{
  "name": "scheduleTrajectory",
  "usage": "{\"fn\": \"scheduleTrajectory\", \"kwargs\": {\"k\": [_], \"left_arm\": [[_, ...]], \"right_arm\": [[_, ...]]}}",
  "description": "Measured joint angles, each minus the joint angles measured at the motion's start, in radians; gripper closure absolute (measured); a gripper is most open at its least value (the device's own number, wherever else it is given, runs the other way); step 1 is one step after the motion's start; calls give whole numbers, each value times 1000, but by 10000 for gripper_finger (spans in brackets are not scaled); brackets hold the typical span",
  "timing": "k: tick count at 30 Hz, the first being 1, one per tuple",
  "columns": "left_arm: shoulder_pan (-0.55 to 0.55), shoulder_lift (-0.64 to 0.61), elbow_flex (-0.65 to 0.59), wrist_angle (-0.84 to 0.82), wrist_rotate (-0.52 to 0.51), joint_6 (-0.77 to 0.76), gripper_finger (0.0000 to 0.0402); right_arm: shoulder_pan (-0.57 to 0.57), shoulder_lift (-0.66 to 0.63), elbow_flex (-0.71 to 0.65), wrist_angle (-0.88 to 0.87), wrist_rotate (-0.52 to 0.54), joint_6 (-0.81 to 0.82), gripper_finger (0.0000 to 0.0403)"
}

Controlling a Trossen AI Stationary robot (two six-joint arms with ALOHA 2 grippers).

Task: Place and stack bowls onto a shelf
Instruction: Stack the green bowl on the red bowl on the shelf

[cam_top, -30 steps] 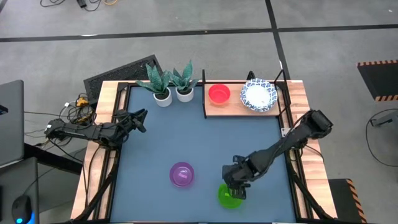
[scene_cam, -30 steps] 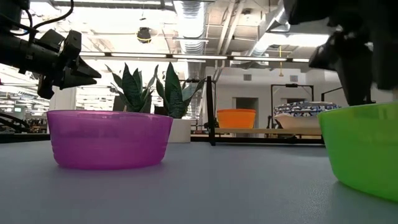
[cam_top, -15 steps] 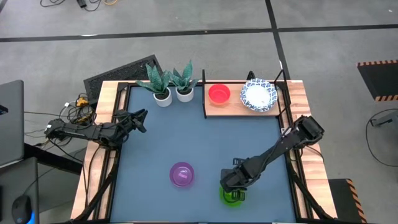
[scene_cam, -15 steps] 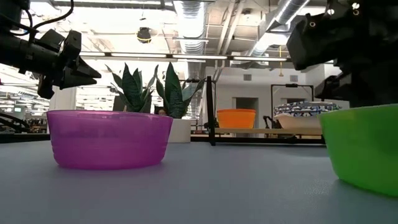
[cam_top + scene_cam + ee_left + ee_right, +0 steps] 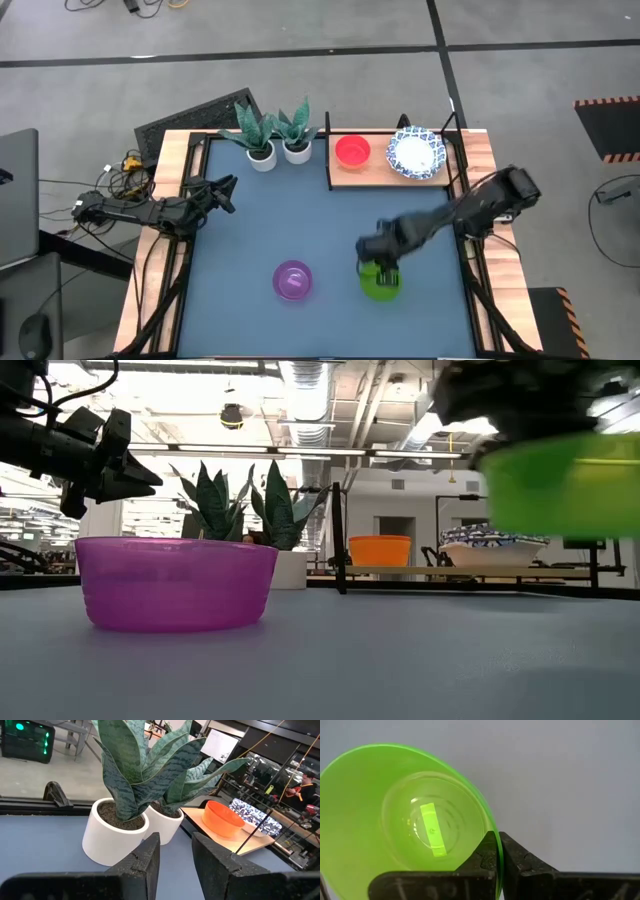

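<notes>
A green bowl (image 5: pixel 380 284) (image 5: pixel 560 485) hangs above the table's near right part, with my right gripper (image 5: pixel 384 266) (image 5: pixel 497 840) shut on its rim. A purple bowl (image 5: pixel 292 280) (image 5: pixel 175 582) stands on its base on the table to the left of it. On the shelf (image 5: pixel 378 176) at the far right sit a red bowl (image 5: pixel 352 151) and a white bowl with a blue pattern (image 5: pixel 416 153). My left gripper (image 5: pixel 228 188) (image 5: pixel 175 855) waits open at the table's left edge, touching nothing. My right gripper pinches the green bowl's rim (image 5: pixel 496 851), one finger inside the bowl and one outside its wall. The fingers come from above, pointing down. The bowl is lifted clear of the table, mouth up and about level in the low view.
Two white pots with striped green plants (image 5: pixel 260 135) (image 5: pixel 297 130) stand at the far edge, left of the shelf's black frame (image 5: pixel 328 150). Bare tabletop (image 5: pixel 300 220) lies between the bowls and the shelf.
My right gripper has shut on the green bowl's rim, then risen and gone a little toward the far edge. The green bowl, which stood on the table, is now lifted clear of it.
</notes>
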State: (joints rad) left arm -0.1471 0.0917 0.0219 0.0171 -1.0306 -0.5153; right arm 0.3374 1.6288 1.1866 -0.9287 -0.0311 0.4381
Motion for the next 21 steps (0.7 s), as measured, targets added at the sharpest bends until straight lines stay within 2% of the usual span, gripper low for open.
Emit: {"fn": "scheduleTrajectory", "kwargs": {"k": [7, 11, 16, 21], "left_arm": [[0, 0, 0, 0, 0, -1, 303], [0, 0, 0, 0, 0, -2, 303], [0, 0, 0, 0, -1, -4, 303], [0, 0, 0, 0, -2, -16, 303]], "right_arm": [[-296, -189, 0, -1, 15, -80, 381], [-491, -238, 25, 24, 42, -94, 381], [-674, -192, 140, 27, 98, -157, 381], [-814, -64, 299, 8, 113, -214, 381]]}}
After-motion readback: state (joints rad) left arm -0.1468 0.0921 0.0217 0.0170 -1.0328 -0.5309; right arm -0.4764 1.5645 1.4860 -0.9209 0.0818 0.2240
